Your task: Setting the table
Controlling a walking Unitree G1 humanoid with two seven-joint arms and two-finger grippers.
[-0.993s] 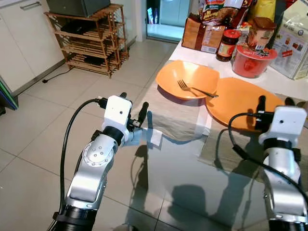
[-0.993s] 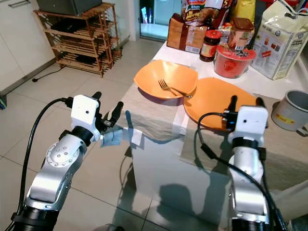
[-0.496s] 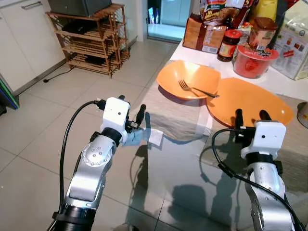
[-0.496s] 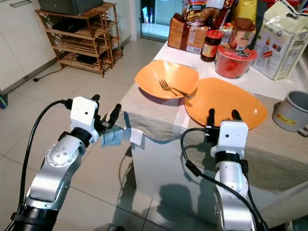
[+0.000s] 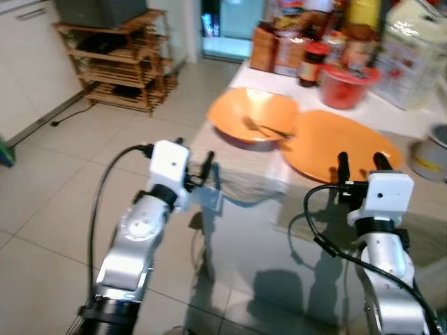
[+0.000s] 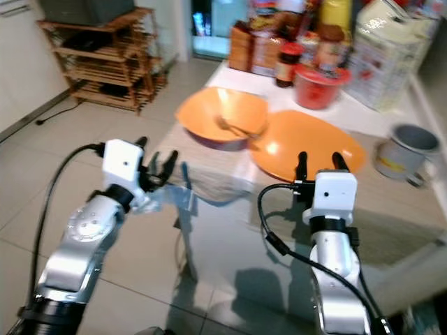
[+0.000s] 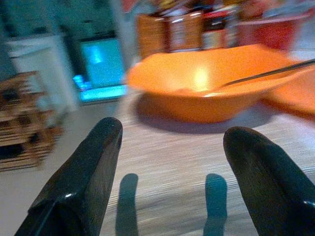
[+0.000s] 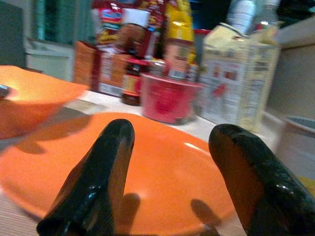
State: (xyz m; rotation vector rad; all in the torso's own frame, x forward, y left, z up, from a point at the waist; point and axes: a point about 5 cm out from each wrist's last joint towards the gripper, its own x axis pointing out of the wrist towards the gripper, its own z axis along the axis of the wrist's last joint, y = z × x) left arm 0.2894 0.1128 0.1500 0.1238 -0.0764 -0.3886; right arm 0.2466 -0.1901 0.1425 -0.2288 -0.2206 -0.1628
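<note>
Both grippers are unclenched and carry nothing. The right gripper hovers at the near rim of the flat orange plate, its two black fingers spread with the plate's surface showing between them. The left gripper is held just off the counter's left edge, fingers likewise parted and aimed across the left grey runner toward the orange bowl.

As I judge it, the setting is barely begun. The bowl and plate sit side by side, rims touching or nearly so, along the left half of the counter, and the bowl already has a fork lying in it, tines toward the bowl's middle. Neither dish looks placed at a seat near the front edge; both are back toward the clutter at the far edge. The likely remaining work is moving each dish to its spot and laying the fork beside it.

Count: one bowl, one plate, one fork, two runners. At the far edge stand one red tub, one dark jar with a red lid, one large pale bag, and several snack packets too blurred to number. Toward the right edge sits one small grey mug. On the floor beyond the counter's left side is one wooden rack.
</note>
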